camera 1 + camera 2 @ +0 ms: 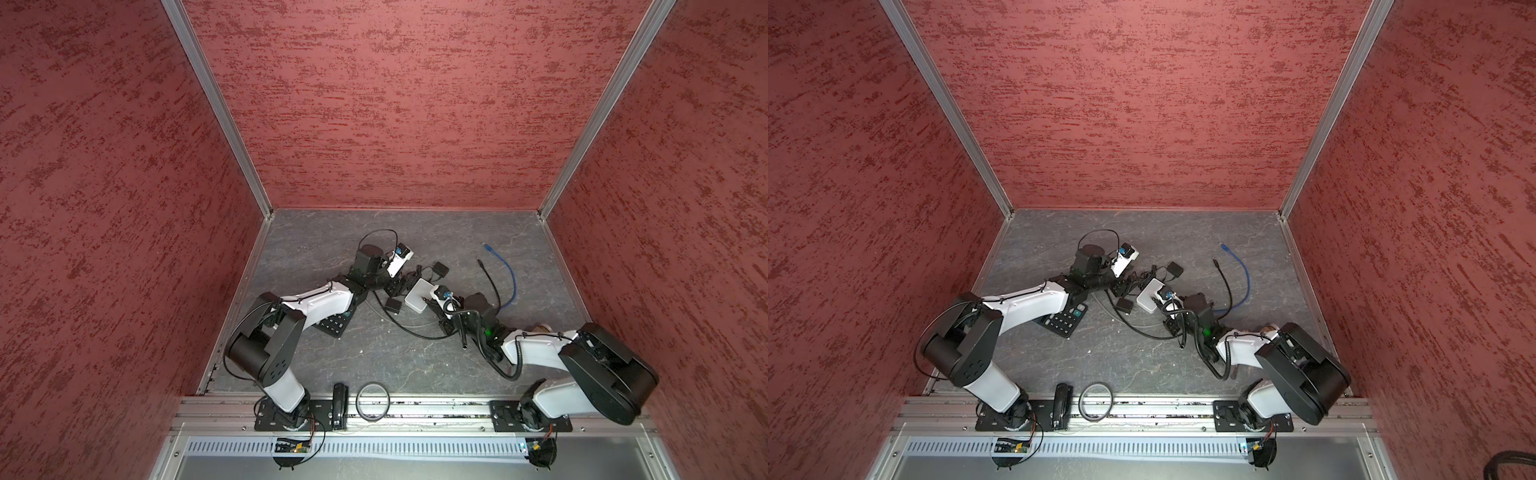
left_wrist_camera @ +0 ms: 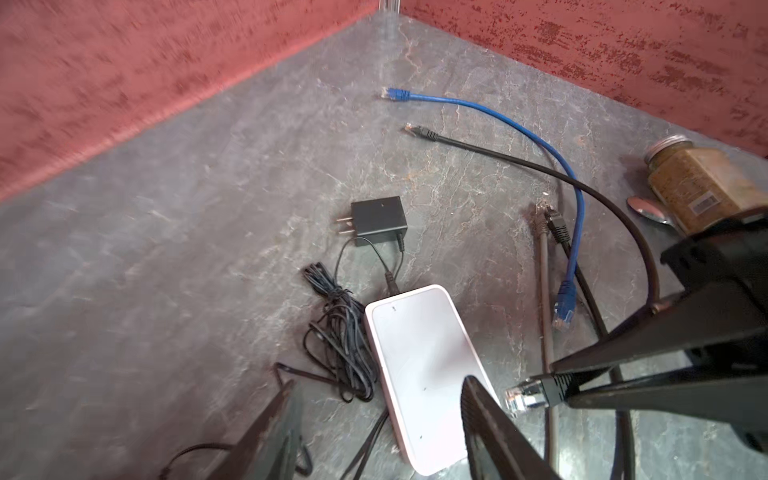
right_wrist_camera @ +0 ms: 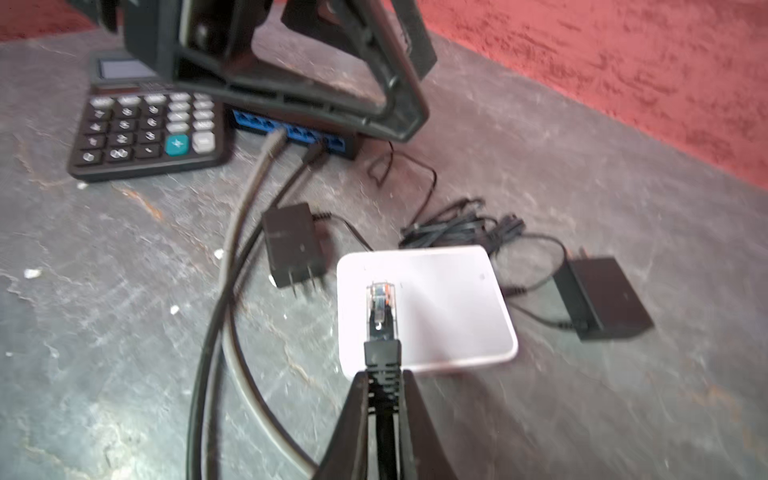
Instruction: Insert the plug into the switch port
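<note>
Right pincer [image 3: 382, 376] is clamped on the black boot of the plug [image 3: 380, 307], whose clear tip sticks out ahead of its fingertips at the near edge of a white box [image 3: 440, 307]. Farther ahead, beyond that box and well apart from the plug, lies the switch [image 3: 299, 134], blue ports facing the pincer, with a grey cable [image 3: 274, 141] and a black cable [image 3: 309, 158] already seated. Left pincer [image 2: 378, 380] stands above the switch, jaws spread, nothing seen in their grip.
</note>
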### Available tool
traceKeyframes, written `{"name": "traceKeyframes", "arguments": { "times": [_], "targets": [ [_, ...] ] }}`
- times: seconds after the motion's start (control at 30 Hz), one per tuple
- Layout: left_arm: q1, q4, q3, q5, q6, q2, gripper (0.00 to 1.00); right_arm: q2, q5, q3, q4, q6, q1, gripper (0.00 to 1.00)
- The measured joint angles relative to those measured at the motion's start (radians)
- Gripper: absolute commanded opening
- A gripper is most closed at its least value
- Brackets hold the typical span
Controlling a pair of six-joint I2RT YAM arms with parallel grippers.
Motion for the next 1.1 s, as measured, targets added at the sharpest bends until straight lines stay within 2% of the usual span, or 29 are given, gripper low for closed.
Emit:
{"name": "traceKeyframes", "arguments": {
  "times": [0.17, 0.43, 0.67, 1.1],
  "targets": [
    [-0.013, -0.051, 0.099, 0.034, -0.067, 0.098, 0.61, 0.001, 0.084, -0.038, 0.039, 0.037, 0.003, 0.05],
    [-0.080, -0.100, 0.157, 0.056, -0.108, 0.188, 0.61, 0.053, 0.164, -0.064, 0.093, 0.101, 0.005, 0.05],
    [-0.095, -0.112, 0.164, 0.050, -0.129, 0.220, 0.61, 0.064, 0.185, -0.080, 0.105, 0.119, 0.010, 0.05],
    [-0.068, -0.111, 0.192, 0.034, -0.171, 0.289, 0.61, 0.194, 0.189, -0.038, 0.116, 0.118, 0.024, 0.05]
  ]
}}
